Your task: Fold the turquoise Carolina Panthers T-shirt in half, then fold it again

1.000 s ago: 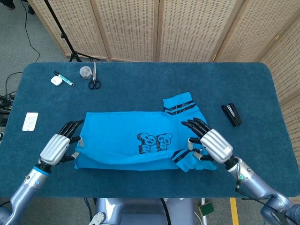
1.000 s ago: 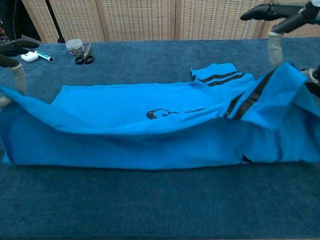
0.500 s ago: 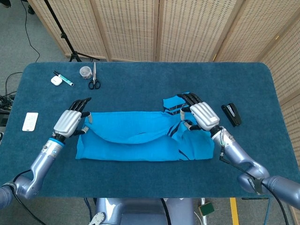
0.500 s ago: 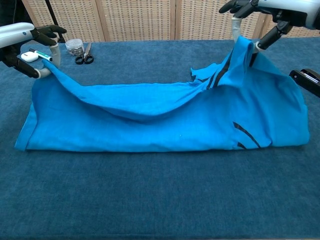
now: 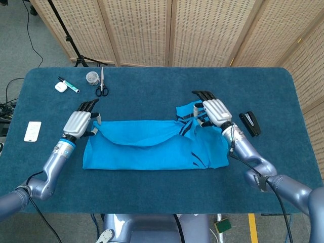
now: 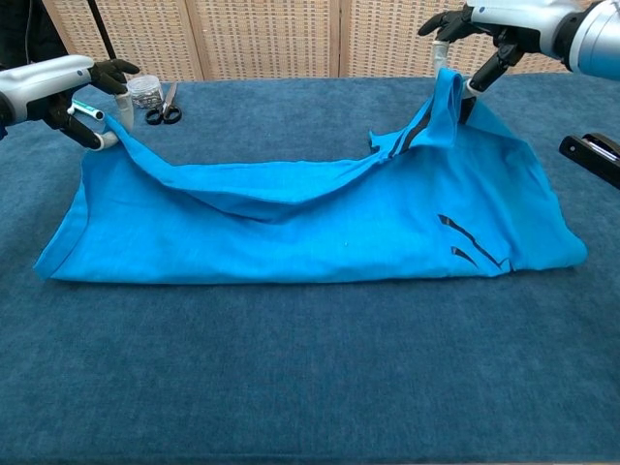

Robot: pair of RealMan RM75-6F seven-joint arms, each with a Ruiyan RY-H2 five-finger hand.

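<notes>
Both hands have carried the near edge farther back. My left hand (image 6: 73, 92) and right hand (image 6: 484, 29) each pinch a corner of the T-shirt (image 5: 152, 147), mid-table. It's limp, light cloth, sagging between them; corners are the best hold.

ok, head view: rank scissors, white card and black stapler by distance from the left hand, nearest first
From the left hand:
1. Scissors, behind it and slightly to its right, at the table's far edge.
2. White card, outboard on its left, near the table edge.
3. Black stapler, far across, beyond the right hand.
</notes>
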